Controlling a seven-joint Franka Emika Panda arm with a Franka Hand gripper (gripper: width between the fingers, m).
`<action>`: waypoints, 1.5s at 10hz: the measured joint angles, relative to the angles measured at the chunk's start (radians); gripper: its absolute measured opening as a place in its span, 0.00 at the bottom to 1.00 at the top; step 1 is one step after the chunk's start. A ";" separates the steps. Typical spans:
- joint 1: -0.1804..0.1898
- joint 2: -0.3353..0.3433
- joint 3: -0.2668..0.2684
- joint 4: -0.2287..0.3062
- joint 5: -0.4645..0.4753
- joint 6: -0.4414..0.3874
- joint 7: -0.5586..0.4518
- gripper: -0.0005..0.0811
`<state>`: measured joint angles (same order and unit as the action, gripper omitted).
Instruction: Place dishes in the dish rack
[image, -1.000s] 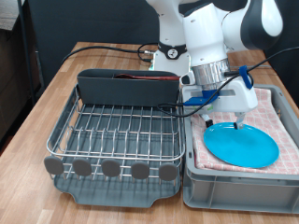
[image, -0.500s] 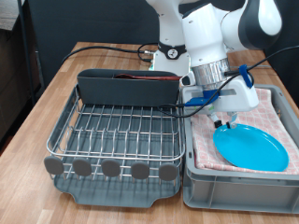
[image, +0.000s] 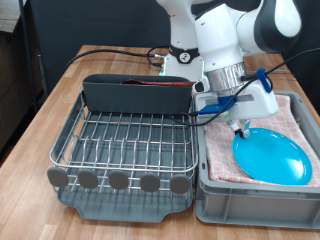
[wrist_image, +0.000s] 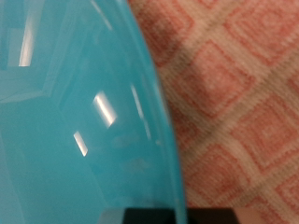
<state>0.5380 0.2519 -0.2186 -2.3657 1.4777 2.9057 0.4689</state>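
Gripper (image: 241, 129) low over the grey bin (image: 255, 195), which sits at the counter's (image: 40, 135) front right corner in the exterior view. Fingertips sit at the rim of the blue plate (image: 270, 156), on its edge nearest the dish rack (image: 125, 150). Plate looks tipped, that edge raised off the pink checked cloth (image: 295, 115). The fingers are closed, pinching the rim: they show below the wrist body in the exterior view.

Wrist view: plate (wrist_image: 75, 112) fills most of the frame, glossy with light streaks, checked cloth (wrist_image: 238, 103) beside it; both dark fingertips show at the frame edge, one on each side of the rim.

Dish rack on the counter's front left, just beside the bin; wire grid bare. A reddish-brown strip (image: 150, 84) shows in the tall back compartment, likely the wooden spoon. Mug not visible
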 joint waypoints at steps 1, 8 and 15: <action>0.001 0.000 -0.003 -0.002 -0.028 0.006 0.024 0.05; 0.057 -0.096 -0.123 -0.094 -0.581 0.040 0.519 0.04; 0.057 -0.288 -0.269 -0.175 -1.430 -0.133 1.205 0.04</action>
<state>0.5951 -0.0363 -0.4877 -2.5412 0.0478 2.7729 1.6742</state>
